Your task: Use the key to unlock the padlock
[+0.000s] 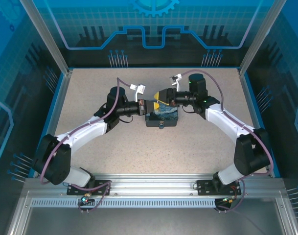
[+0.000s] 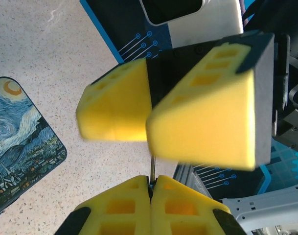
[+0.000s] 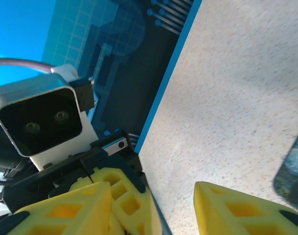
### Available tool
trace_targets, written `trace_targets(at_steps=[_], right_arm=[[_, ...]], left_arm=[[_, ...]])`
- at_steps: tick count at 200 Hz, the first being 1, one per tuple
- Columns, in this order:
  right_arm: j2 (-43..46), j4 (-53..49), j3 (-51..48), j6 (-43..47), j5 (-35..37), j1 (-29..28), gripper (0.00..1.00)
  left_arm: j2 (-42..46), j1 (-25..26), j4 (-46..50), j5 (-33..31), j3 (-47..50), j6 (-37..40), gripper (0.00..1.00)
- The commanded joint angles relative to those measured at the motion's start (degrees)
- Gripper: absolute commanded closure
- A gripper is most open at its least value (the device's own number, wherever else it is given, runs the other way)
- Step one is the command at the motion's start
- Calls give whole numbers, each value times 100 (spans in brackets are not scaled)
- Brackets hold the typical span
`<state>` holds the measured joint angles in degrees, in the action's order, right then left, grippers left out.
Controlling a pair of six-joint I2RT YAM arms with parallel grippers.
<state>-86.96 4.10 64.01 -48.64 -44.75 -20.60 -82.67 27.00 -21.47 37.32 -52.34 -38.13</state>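
**Q:** Where is the key (image 2: pixel 151 169)?
**A:** In the left gripper (image 2: pixel 151 183), jaws pressed together on it, over the middle of the table (image 1: pixel 139 147) beside the painted tin (image 2: pixel 21 137). The right gripper (image 3: pixel 153 210) faces it, jaws spread.
**Q:** Handling?
**A:** Probably light, stiff and slippery. You should grip its flat head.

Bright, even overhead light covers the table (image 1: pixel 188 142), leaving only soft shadows on it. High above the table, yellow fingers (image 2: pixel 202 122) look blurred near the wrist lens.
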Motion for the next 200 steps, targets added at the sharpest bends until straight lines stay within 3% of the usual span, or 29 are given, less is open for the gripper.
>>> trace_targets(at_steps=[1,39,64,128,200], right_arm=[[507,247,-343,-455,430,179,50],[1162,373,-996,-517,1010,8,52],[1300,348,-1219,-124,1011,-141,56],[913,670,-1122,-53,861,-409,59],[685,759,-985,-159,918,-465,73]], left_arm=[[131,-20,-704,-310,371,-477,100],[275,-11,-1487,-1320,819,-1438,100],[318,21,-1494,-1557,802,-1709,100],[375,192,-1269,-1689,602,-1756,100],[384,357,-1150,-1750,504,-1659,100]])
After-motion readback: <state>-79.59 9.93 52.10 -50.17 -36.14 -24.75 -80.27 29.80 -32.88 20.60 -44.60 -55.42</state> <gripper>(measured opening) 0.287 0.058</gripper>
